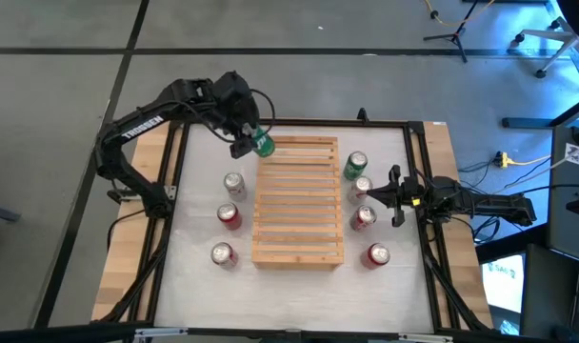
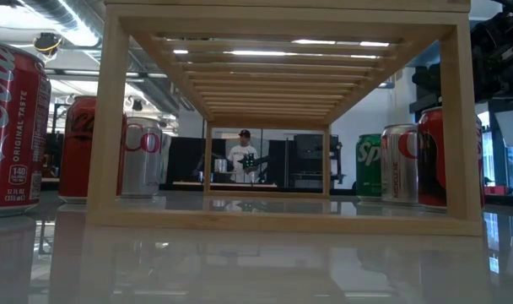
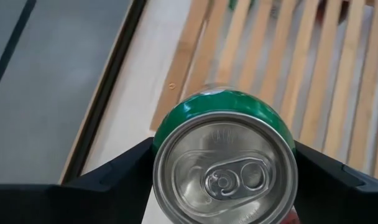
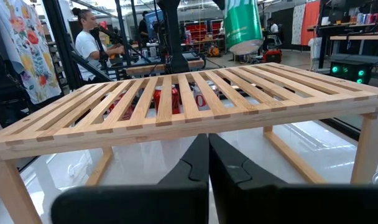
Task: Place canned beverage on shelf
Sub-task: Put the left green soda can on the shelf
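From above, the left gripper (image 1: 254, 141) was clamped on a green can (image 1: 263, 144), holding it over the far left corner of the shelf (image 1: 299, 200), which stood in the middle of the white table (image 1: 189, 286). The right gripper (image 1: 368, 192) waited at the shelf's right side with its fingers pressed together, close to a silver can (image 1: 363, 187). A second green can (image 1: 355, 166) stood beyond it, and two red cans (image 1: 364, 218) (image 1: 377, 255) stood nearer the front. To the left of the shelf stood another silver can (image 1: 234, 184) and two more red cans (image 1: 229, 216) (image 1: 222, 254).

From table height, the shelf's (image 2: 282, 110) wooden frame filled the view, with red and silver cans on either side. A person (image 2: 243, 157) showed in the room behind, seen through the frame.

The left wrist camera looked onto the silver top of the green can (image 3: 225, 163), gripped between the two dark fingers (image 3: 114, 177), with the slats of the shelf (image 3: 313, 68) beyond it.

The right wrist camera showed its own fingers (image 4: 204, 168) closed together on nothing, pointing at the shelf (image 4: 195, 99). The green can (image 4: 242, 26) hung tilted above the far slats, clear of the wood. A person (image 4: 89, 45) sat in the room behind.
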You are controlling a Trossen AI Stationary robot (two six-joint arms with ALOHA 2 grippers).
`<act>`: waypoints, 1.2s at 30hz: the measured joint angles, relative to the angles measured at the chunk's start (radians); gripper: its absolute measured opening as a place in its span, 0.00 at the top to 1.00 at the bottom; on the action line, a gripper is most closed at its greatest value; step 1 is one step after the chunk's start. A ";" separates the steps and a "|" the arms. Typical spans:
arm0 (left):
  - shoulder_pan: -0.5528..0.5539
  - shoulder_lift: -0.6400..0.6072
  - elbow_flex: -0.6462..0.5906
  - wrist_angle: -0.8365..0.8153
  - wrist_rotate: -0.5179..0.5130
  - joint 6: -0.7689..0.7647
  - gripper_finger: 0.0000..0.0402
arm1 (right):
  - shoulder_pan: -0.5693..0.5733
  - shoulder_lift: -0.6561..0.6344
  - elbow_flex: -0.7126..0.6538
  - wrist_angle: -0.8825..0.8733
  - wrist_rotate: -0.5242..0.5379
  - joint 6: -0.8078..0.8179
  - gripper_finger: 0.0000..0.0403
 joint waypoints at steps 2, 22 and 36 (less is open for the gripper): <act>0.013 0.000 0.000 -0.009 0.003 0.003 0.29 | 0.000 0.000 0.000 0.000 0.000 0.000 1.00; 0.127 -0.011 0.000 -0.226 -0.063 0.086 0.29 | 0.000 0.000 0.000 0.000 0.000 0.000 1.00; 0.226 -0.011 -0.195 -0.173 -0.068 0.196 0.29 | 0.000 0.000 0.000 0.000 0.000 0.000 1.00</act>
